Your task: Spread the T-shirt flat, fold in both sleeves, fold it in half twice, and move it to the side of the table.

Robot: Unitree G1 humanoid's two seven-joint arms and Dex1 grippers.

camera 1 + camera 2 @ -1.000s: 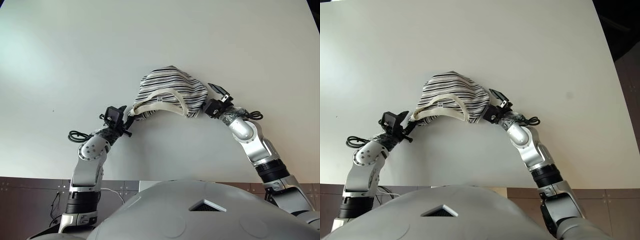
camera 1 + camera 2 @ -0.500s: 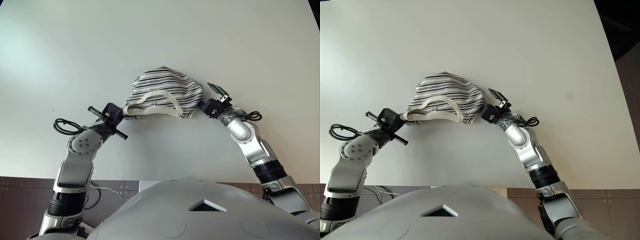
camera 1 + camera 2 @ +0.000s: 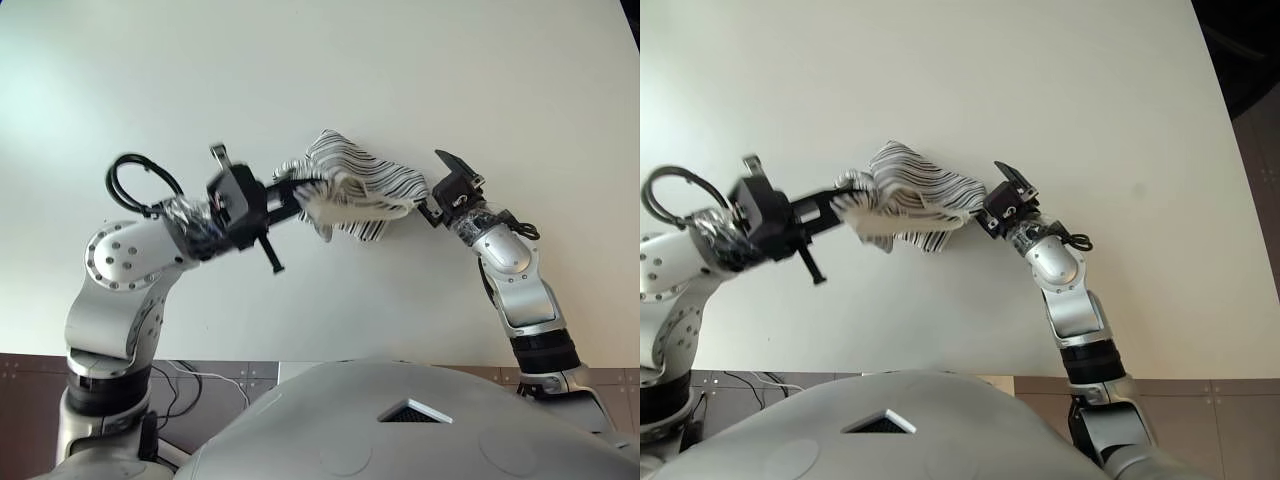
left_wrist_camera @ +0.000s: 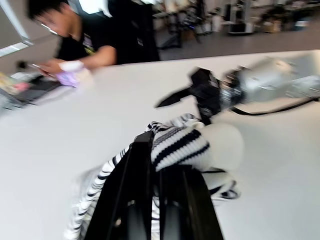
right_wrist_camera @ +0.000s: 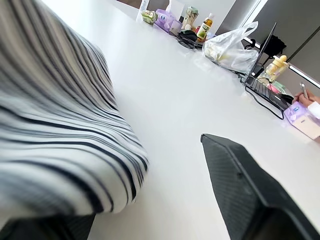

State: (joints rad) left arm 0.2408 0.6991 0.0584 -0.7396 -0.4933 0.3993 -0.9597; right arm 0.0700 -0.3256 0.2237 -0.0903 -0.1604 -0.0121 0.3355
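My left gripper (image 3: 298, 196) is pinched tight on an edge of the striped T-shirt (image 3: 365, 180), which bunches just past my fingertips, lifted off the white table (image 3: 300, 60). My right gripper (image 3: 435, 185) sits at the shirt's other end with its jaws wide. The cloth lies over one finger, and the other finger (image 5: 250, 200) stands well clear of it.

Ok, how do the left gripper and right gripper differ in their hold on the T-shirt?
The left gripper is shut on a bunch of the T-shirt; the right gripper is open at the shirt's opposite edge. The left gripper holds cloth raised off the table; the right gripper sits lower. Both touch the shirt.
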